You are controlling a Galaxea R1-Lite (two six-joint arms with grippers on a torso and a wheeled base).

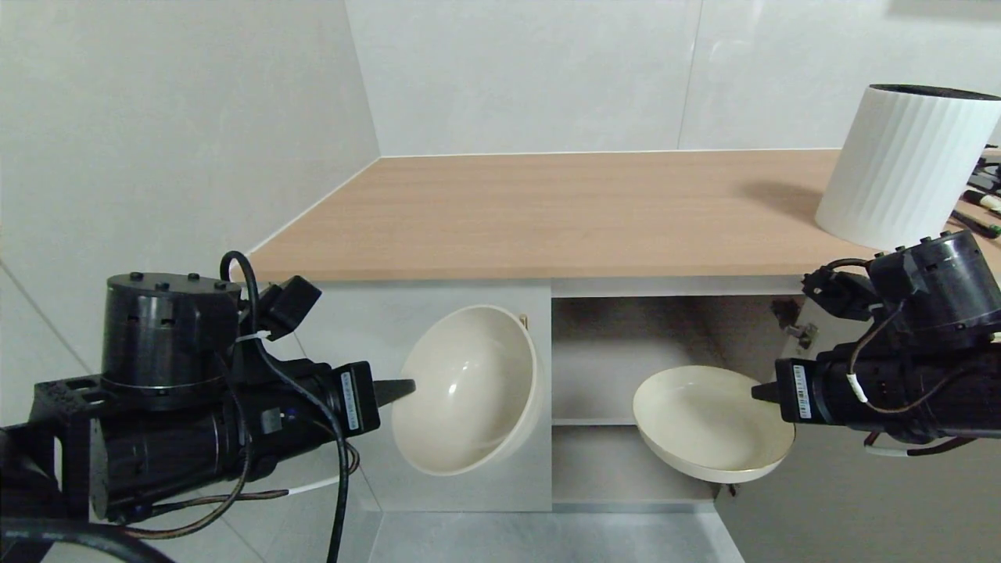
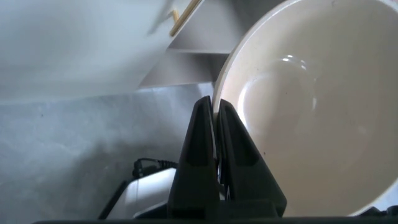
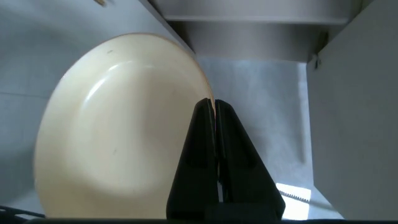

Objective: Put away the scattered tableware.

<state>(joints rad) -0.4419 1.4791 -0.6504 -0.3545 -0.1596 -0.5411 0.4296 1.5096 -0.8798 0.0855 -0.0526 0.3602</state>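
Observation:
My left gripper (image 1: pixel 408 386) is shut on the rim of a deep cream bowl (image 1: pixel 468 389), held tilted on edge in front of the closed left cabinet door. In the left wrist view the gripper (image 2: pixel 216 109) pinches the bowl (image 2: pixel 311 112) at its rim. My right gripper (image 1: pixel 760 390) is shut on the rim of a shallow cream plate (image 1: pixel 708 422), which hangs in front of the open cabinet compartment (image 1: pixel 618 336). The right wrist view has the gripper (image 3: pixel 214 107) clamped on the plate (image 3: pixel 118 118) at its edge.
A wooden countertop (image 1: pixel 547 211) runs above the cabinet. A white ribbed cylinder (image 1: pixel 907 164) stands at its right end, with cables and pens beside it. The cabinet has a shelf (image 1: pixel 590 421) inside; its right door (image 1: pixel 798 328) is swung open. Tiled walls close the left and back.

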